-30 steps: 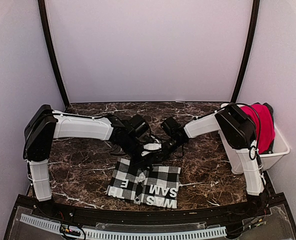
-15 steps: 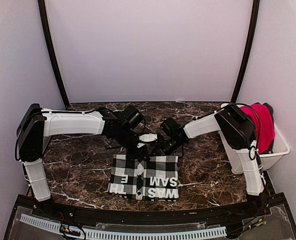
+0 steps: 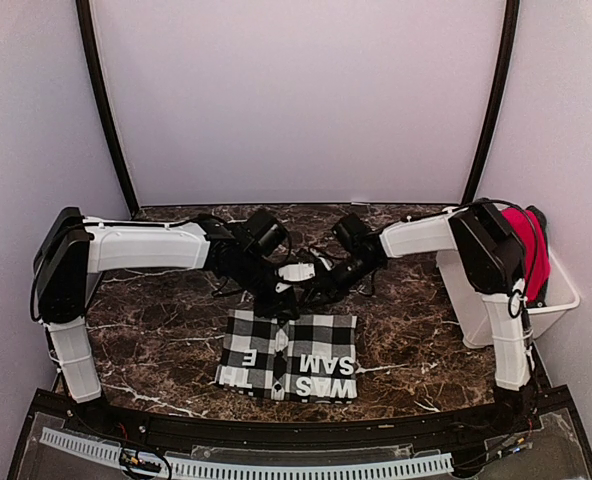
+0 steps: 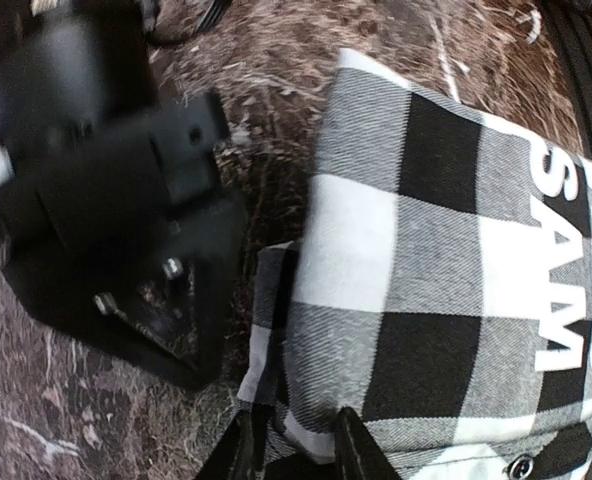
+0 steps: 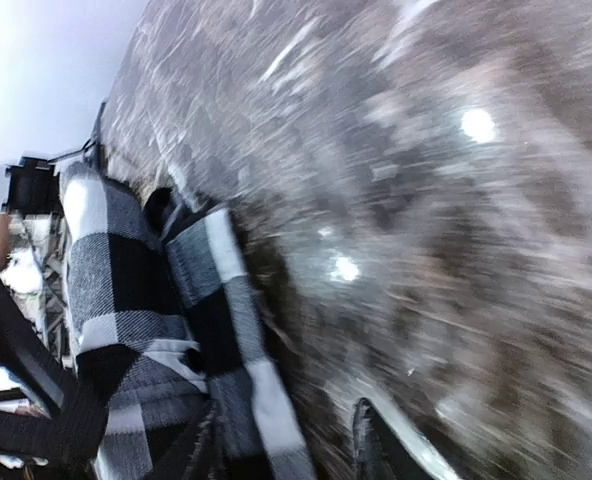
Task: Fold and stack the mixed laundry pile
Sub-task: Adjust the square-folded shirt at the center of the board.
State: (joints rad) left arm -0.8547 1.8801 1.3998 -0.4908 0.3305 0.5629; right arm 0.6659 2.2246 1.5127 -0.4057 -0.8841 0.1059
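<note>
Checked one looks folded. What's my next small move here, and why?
Probably raise the left tool and right tool straight up off the checked garment: it lies folded flat, yet its far edge sits between each one's fingers. The red garment waits in the bin.

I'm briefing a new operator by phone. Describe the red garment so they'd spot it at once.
Start at the dark marble table and look to its right edge, where a white plastic bin stands. The red garment is heaped in that bin, rising above its rim. Unlike the checked garment lying flat mid-table, it is plain bright red, without lettering.
</note>
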